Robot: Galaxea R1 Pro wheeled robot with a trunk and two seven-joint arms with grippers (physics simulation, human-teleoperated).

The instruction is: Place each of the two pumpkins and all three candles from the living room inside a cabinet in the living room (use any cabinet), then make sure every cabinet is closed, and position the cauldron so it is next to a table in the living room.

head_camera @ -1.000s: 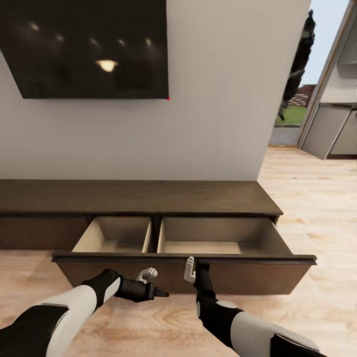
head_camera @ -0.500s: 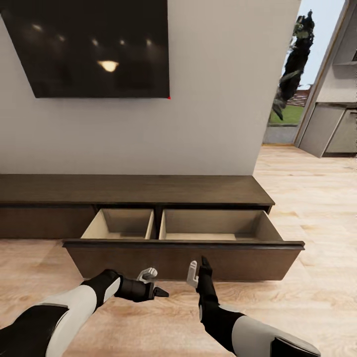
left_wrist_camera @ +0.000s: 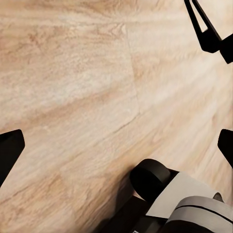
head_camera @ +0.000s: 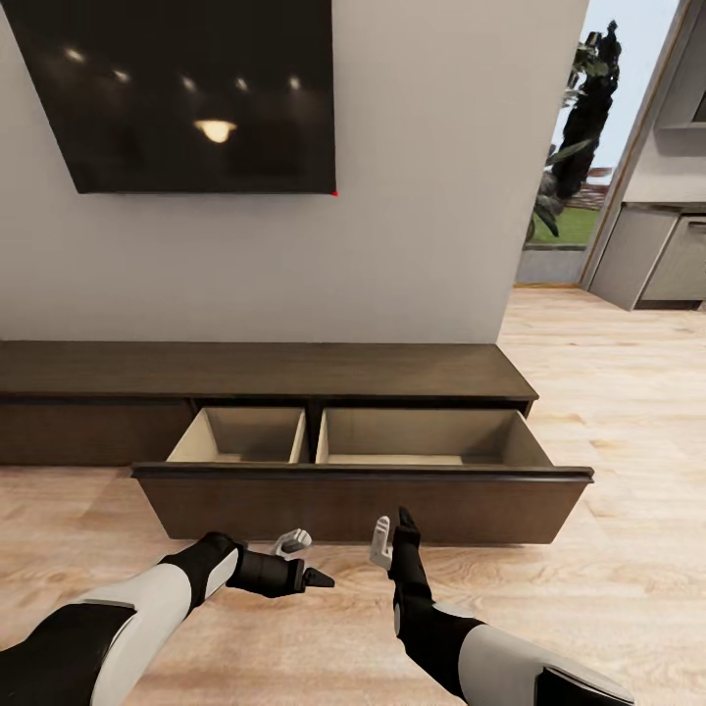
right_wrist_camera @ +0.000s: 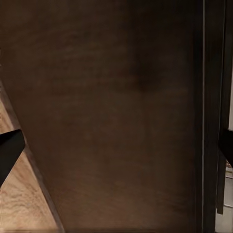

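The long dark-brown cabinet [head_camera: 265, 370] runs along the wall, its wide drawer [head_camera: 363, 502] pulled out. Its two pale beige compartments [head_camera: 245, 436] look bare in the parts I can see; the drawer front hides their floors. My left gripper [head_camera: 299, 561] hovers low over the wooden floor, open and holding nothing, its fingertips [left_wrist_camera: 9, 150] spread wide. My right gripper [head_camera: 387, 534] is open too, just short of the drawer front [right_wrist_camera: 116, 111] and pointing at it. The pumpkins, candles, cauldron and table are out of view.
A large black TV [head_camera: 186, 93] hangs on the wall above the cabinet. At the right, an opening leads to grey units [head_camera: 657, 260] and a plant [head_camera: 579, 127] outside. Pale wood floor [head_camera: 628, 412] spreads to the right of the cabinet.
The whole view has drawn back from the cabinet and turned slightly, so the camera has moved. The drawer stays open and both arms keep their pose.
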